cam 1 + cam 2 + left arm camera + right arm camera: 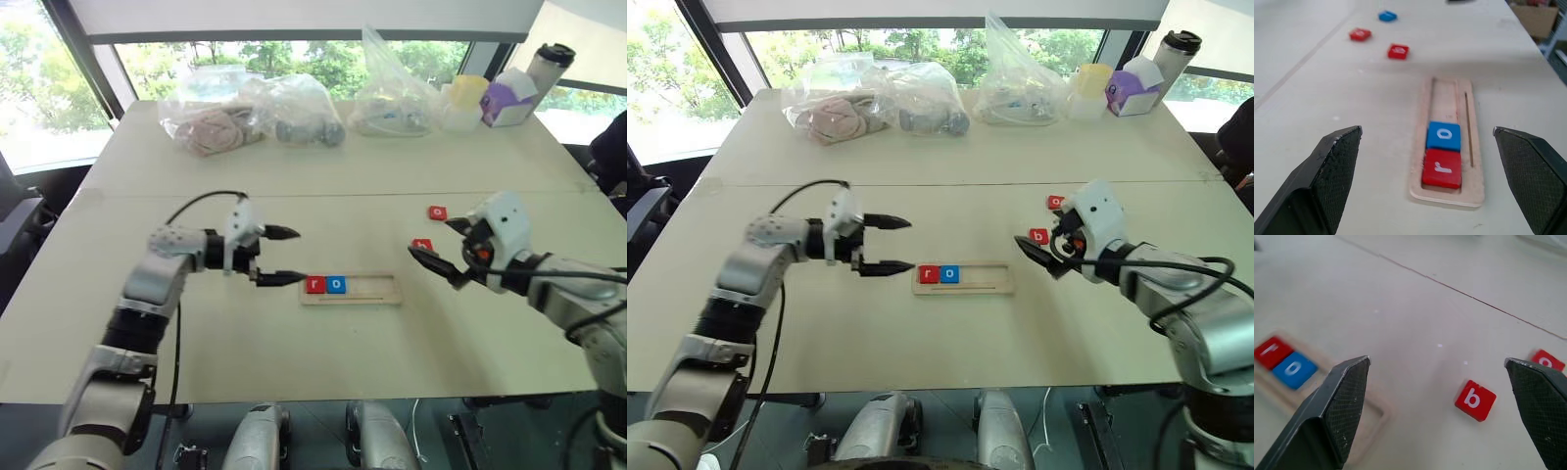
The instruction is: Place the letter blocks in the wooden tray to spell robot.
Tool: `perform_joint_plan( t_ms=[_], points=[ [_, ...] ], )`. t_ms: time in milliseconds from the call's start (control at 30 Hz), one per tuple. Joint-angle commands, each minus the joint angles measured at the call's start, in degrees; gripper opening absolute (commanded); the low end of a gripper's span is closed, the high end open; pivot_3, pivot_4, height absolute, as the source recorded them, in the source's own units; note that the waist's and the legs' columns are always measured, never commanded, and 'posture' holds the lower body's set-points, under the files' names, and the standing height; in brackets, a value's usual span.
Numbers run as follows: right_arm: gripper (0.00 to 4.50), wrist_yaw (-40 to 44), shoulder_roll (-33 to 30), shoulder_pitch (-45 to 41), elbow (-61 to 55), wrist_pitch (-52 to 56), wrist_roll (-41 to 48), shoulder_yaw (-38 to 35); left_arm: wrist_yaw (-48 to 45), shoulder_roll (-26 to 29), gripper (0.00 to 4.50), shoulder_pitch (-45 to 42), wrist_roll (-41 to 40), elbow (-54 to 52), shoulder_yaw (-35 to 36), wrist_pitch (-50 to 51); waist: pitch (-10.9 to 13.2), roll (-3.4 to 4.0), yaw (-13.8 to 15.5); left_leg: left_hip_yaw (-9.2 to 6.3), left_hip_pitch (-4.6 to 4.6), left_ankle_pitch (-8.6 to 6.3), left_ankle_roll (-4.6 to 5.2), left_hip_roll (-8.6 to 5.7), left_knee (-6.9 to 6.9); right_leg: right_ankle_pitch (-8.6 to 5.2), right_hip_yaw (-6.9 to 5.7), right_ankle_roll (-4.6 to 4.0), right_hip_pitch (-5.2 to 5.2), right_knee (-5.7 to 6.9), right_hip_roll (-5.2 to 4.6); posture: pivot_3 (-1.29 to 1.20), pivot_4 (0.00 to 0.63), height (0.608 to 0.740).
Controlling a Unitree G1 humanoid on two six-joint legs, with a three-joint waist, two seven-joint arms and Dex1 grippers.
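A: Pale wooden tray (351, 290) on the bench holds red "r", blue "o".

B: Both tools gape empty; I centre my right tool (1449, 382) over the red square "b" block (1475, 400).

Two black fingers (1332, 176) of the left gripper (1437, 183) stand wide apart above the wooden tray (1447, 196), where a red "r" block (1442, 169) touches a blue "o" block (1444, 135); two red blocks (1398, 51) and another blue block (1387, 16) lie on the table (1327, 98) beyond.
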Motion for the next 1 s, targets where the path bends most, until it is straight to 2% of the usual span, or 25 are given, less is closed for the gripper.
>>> perform_joint_plan(
  t_ms=[33,200,400,933,1000],
  points=[
    [4.50,-9.7,5.4,-4.4,5.4,3.0,-5.6,1.6,2.6,2.9,4.45,1.3,-5.4,-8.0,4.7,6.7,0.0,0.01,-0.1,0.00,0.00,0.00,-0.01,0.00,0.00,0.00,0.00,0.00,0.00,0.01,0.01,0.00,0.150,0.740],
    [4.50,-15.7,11.8,-8.9,15.0,3.6,-10.3,1.8,5.5,5.5,4.45,5.0,-10.1,-16.8,6.8,12.7,0.0,0.02,0.1,0.04,-0.01,0.01,-0.02,-0.08,0.00,0.00,-0.05,0.00,-0.02,0.03,0.06,0.00,0.150,0.740],
    [4.50,-19.5,16.9,-12.9,22.5,3.2,-13.2,0.6,8.6,6.8,4.45,8.7,-10.7,-20.6,7.5,12.9,0.0,0.02,-0.2,0.08,-0.01,0.01,-0.02,-0.10,-0.02,0.05,-0.04,0.09,-0.02,0.03,0.09,0.00,0.150,0.740],
    [4.50,-20.9,22.2,-13.3,23.9,8.0,-16.2,1.1,11.9,7.3,4.45,10.6,-11.0,-21.5,7.8,11.9,0.0,0.03,-1.3,0.06,0.03,0.01,-0.02,-0.06,-0.03,0.08,-0.05,0.14,0.00,0.07,0.18,0.00,0.150,0.740],
    [3.96,-20.6,22.7,-13.7,24.2,8.1,-16.5,1.4,12.0,7.3,4.50,10.6,-10.9,-21.4,7.7,11.7,0.0,0.03,-1.3,0.06,0.04,0.01,-0.02,-0.06,-0.03,0.08,-0.05,0.14,0.00,0.07,0.19,0.00,0.150,0.740]
  ],
)
